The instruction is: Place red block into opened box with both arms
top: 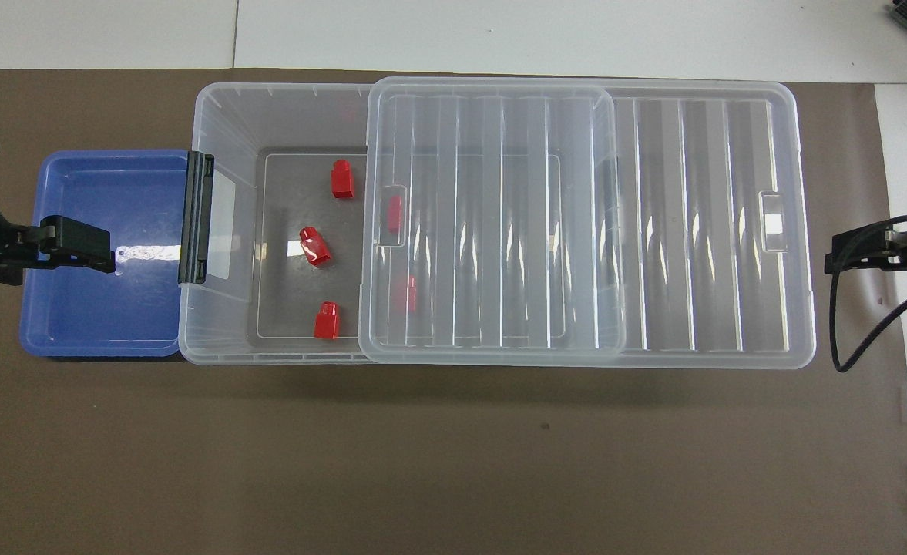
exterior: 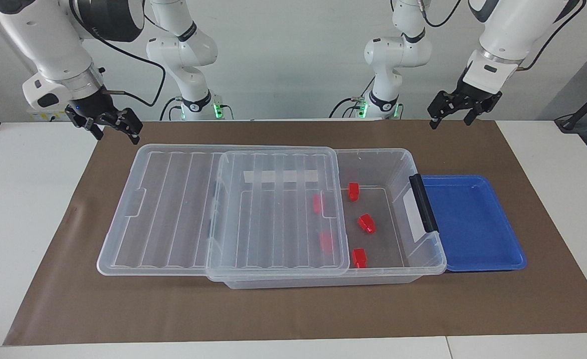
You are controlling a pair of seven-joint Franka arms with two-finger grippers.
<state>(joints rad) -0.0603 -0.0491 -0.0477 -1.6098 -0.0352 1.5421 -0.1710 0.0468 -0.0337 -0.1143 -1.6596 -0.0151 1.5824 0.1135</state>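
The clear box (exterior: 404,167) lies on the brown mat, its ribbed lid (exterior: 173,209) slid toward the right arm's end so the latch end is uncovered. Several red blocks lie inside. Three are in the uncovered part (exterior: 353,191) (exterior: 366,223) (exterior: 358,258); others show through the lid (exterior: 317,203). My left gripper (exterior: 449,122) (top: 102,254) hangs raised and open over the blue tray's end of the table, holding nothing. My right gripper (exterior: 116,134) (top: 831,264) waits open and empty in the air past the lid's end.
A shallow blue tray (exterior: 473,224) (top: 99,308) sits against the box's end with the black latch (exterior: 423,202). The brown mat (exterior: 293,309) covers the table's middle, with white table at both ends.
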